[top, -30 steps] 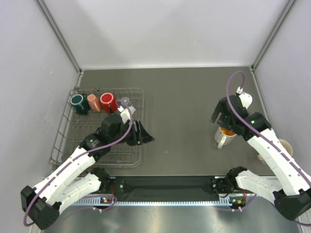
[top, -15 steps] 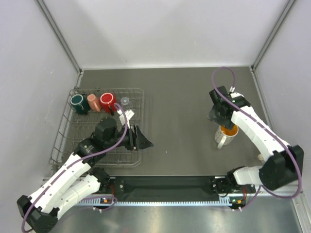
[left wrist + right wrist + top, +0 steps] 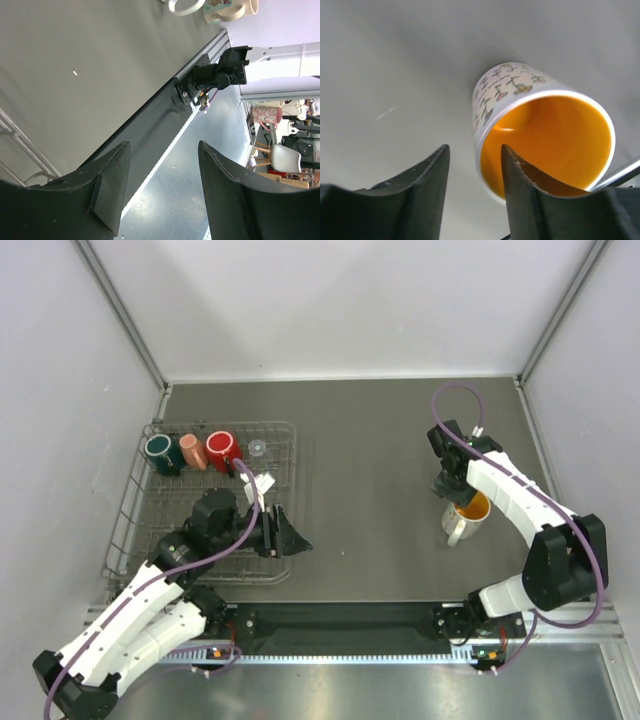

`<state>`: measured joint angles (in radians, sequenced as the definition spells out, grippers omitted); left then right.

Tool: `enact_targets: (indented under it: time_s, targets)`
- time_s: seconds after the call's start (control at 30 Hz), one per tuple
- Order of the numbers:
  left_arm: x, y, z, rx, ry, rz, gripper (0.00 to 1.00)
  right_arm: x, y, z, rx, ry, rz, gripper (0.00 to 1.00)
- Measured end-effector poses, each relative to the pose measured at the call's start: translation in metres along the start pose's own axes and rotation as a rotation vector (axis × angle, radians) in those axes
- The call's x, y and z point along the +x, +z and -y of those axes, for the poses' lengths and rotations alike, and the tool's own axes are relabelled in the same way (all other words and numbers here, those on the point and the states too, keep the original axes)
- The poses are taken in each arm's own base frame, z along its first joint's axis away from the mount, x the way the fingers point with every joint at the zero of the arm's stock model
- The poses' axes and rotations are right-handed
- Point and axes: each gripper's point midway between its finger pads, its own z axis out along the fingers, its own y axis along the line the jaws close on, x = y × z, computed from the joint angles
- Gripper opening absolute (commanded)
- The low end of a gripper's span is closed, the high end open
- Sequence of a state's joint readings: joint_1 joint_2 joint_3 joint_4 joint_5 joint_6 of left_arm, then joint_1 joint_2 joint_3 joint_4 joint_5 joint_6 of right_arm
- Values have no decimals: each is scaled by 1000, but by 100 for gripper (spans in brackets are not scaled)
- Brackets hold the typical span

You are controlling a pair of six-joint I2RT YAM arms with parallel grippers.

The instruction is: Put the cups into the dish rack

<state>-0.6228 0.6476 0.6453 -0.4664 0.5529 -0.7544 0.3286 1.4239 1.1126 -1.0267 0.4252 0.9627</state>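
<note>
Right fingers (image 3: 420, 192), aimed down, straddle the rim of the orange-lined mug (image 3: 542, 135), parted; left fingers (image 3: 107, 197) gape empty.

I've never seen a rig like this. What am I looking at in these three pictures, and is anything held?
This is a robot: a left arm and a right arm bolted at the near edge of a table. The wide picture looks down from above; the other two come from a camera on each wrist, so the dark shapes at the bottom are that arm's own fingers. On the left sits a wire rack holding a green mug, a pink cup, a red mug and a small glass along its far side. The left gripper is open, over the rack's right edge. The right gripper is open, its fingers either side of the rim of an orange-lined mug. So nothing is held.
</note>
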Motion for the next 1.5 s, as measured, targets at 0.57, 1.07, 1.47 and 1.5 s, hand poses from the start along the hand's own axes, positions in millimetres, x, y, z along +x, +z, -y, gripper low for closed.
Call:
enact_targets:
  time_s: [0.57, 1.07, 1.47, 1.5]
  targets:
    - [3, -1, 2, -3, -22, -24, 65, 4, 19, -2, -42, -71, -45, 0]
    - [1, 13, 24, 151, -212, -51, 60, -14, -99, -44, -687, -180, 113, 0]
    - [-44, 4, 84, 412, -251, 65, 69, -17, -212, -90, -1303, -30, 138, 0]
    - [-46, 3, 88, 427, -251, 75, 70, -17, -218, -93, -1353, -2, 126, 0]
